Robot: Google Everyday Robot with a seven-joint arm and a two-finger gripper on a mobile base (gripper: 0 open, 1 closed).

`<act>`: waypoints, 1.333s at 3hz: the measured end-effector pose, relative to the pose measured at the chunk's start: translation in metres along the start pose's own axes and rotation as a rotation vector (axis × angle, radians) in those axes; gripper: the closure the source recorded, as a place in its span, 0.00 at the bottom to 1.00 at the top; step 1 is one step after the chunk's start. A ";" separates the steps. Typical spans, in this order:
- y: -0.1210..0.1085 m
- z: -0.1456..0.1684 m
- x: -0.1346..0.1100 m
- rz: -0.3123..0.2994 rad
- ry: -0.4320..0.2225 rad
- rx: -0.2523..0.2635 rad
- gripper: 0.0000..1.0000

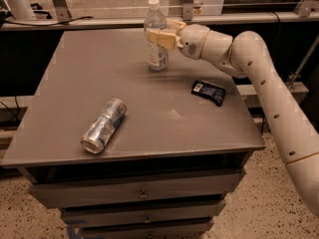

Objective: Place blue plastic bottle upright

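Observation:
The blue plastic bottle (156, 46) is clear with a white cap and a white-and-blue label. It stands upright on the grey table (75, 73), near the far edge at the middle. My gripper (165, 34) reaches in from the right at the bottle's middle. One finger (159, 38) lies across the bottle's front and the other sits behind it. The fingers are opening around the bottle, and its base rests on the tabletop.
A silver-and-blue can (103, 125) lies on its side at the front left of the table. A flat dark blue packet (209, 91) lies at the right, under my arm (259, 68). Drawers (142, 194) sit below the tabletop. A rail runs behind the table.

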State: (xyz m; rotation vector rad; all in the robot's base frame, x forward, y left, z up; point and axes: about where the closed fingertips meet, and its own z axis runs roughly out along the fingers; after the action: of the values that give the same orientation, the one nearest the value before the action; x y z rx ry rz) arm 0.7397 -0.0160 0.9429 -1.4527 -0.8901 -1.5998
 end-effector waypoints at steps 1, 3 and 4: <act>-0.001 0.000 -0.001 -0.006 -0.008 -0.001 0.12; -0.006 -0.012 0.023 -0.057 0.003 -0.044 0.00; -0.015 -0.044 0.060 -0.151 -0.019 -0.102 0.00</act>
State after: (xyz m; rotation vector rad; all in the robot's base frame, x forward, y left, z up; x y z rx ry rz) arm 0.7045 -0.0535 0.9981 -1.5034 -0.9612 -1.7672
